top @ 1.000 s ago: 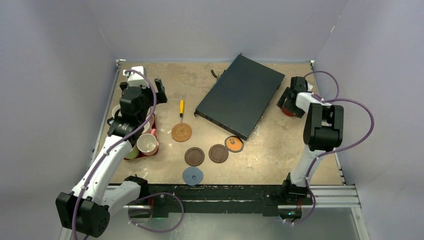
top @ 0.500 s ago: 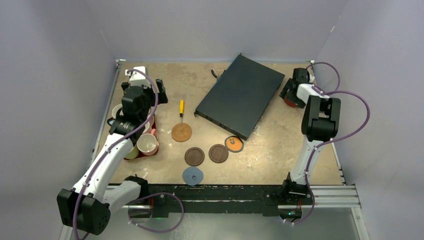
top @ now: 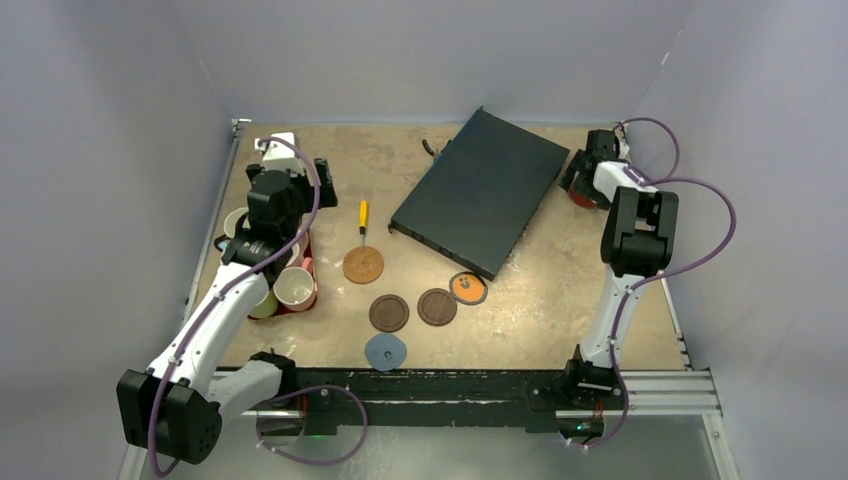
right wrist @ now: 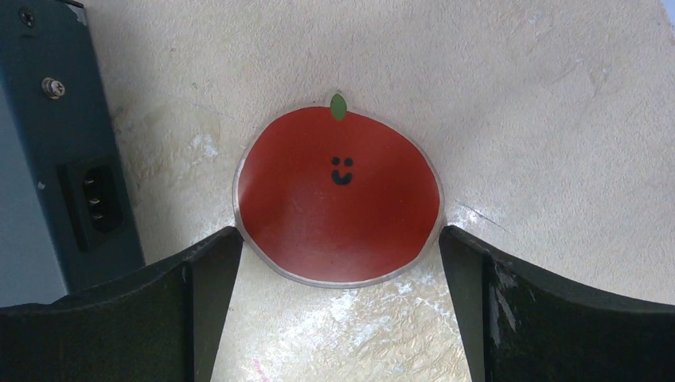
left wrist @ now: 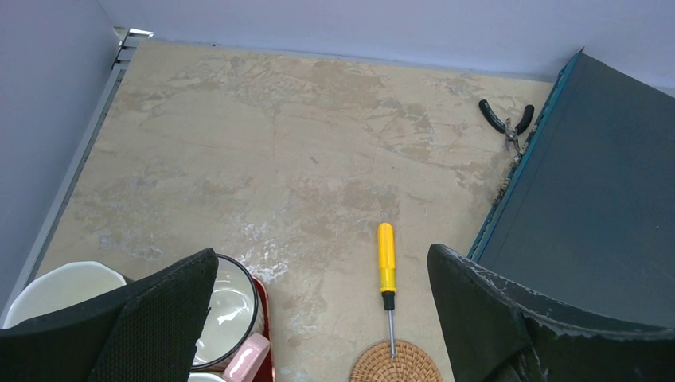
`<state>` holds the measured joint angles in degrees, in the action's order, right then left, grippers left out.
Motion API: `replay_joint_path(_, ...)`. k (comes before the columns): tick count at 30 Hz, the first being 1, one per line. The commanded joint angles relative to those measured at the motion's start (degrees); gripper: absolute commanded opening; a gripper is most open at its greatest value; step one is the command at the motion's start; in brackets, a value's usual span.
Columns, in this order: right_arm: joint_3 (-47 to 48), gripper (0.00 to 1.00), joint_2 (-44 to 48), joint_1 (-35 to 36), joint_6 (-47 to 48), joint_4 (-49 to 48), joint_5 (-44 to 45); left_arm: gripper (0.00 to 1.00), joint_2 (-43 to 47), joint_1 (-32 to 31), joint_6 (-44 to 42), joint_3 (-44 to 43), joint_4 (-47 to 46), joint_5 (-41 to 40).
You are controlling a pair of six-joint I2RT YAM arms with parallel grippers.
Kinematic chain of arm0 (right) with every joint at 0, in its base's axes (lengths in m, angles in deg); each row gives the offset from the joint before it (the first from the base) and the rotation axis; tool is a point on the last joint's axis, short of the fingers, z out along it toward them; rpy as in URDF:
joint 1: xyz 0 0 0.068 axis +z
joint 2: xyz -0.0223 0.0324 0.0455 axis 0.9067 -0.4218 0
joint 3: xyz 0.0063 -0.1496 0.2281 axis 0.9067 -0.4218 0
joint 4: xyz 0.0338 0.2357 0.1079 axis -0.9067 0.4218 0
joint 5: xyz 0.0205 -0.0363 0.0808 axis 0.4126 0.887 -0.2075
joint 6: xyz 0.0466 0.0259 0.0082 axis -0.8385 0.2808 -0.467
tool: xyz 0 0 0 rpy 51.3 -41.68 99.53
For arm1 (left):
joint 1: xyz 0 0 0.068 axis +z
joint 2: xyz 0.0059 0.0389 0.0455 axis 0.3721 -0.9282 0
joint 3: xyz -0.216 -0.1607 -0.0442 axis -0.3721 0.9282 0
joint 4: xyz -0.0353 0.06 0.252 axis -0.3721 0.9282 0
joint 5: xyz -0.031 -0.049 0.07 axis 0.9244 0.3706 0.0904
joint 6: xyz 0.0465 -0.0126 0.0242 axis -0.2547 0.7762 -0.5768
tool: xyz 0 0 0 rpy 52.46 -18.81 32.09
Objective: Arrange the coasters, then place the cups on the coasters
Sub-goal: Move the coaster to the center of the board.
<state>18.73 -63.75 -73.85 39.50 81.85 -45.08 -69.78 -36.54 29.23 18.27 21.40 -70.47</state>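
Five coasters lie mid-table: tan cork [top: 363,265], two dark brown [top: 389,313] [top: 437,307], orange [top: 468,289], blue-grey [top: 385,352]. The red coaster [right wrist: 338,195], with a smiley face, lies at the far right beside the dark box. My right gripper [right wrist: 338,239] [top: 583,180] hovers over it, open, a finger on each side of its near edge. The cups [top: 295,288] crowd on a dark red tray [top: 305,265] at the left. My left gripper [left wrist: 320,263] [top: 310,185] is open above them; a dark-rimmed cup [left wrist: 227,310] and a pink handle [left wrist: 247,358] show below it.
A large flat dark box [top: 480,190] lies diagonally at the back. A yellow screwdriver [left wrist: 386,267] points at the cork coaster [left wrist: 396,364], and small pliers [left wrist: 505,123] lie by the box's far corner. Walls close in on the left, back and right.
The right gripper has moved toward the far right corner, now over the red coaster, and its jaws have spread slightly wider. The left arm has barely shifted.
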Motion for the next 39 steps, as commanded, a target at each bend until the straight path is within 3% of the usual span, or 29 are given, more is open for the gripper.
replay_joint_path(1, -1.5, 0.98, 1.0, -0.2, 2.0, 4.9, -0.1, 0.99, -0.1, -0.2, -1.2, 0.3, -2.4, 0.6)
replay_joint_path(15, -7.9, 0.98, 19.8, -0.3, 3.1, 4.0, -2.4, 0.99, -0.9, -0.3, -0.9, 0.2, -2.5, 2.9)
replay_joint_path(20, -13.8, 0.98, 31.5, 1.0, 5.7, 3.9, -11.6, 0.99, -0.4, -0.2, -0.6, 0.2, -2.5, 3.4)
replay_joint_path(27, -22.4, 0.98, 49.2, 17.2, 5.0, 7.3, -12.3, 0.99, -0.6, -0.2, -0.9, 0.2, -3.0, 6.7)
replay_joint_path(31, -29.0, 0.98, 55.6, 26.7, 0.6, 5.2, -18.3, 0.99, -0.5, -0.3, -0.9, 0.4, -2.6, 5.3)
replay_joint_path(35, -34.0, 0.97, 58.1, 34.4, -3.3, 1.3, -23.0, 0.99, -0.5, -0.3, -0.7, 0.8, -3.2, 5.0)
replay_joint_path(39, -35.0, 0.95, 55.6, 43.0, -4.9, 0.6, -20.1, 0.99, -0.8, -0.3, -0.5, 0.8, -3.0, 4.4)
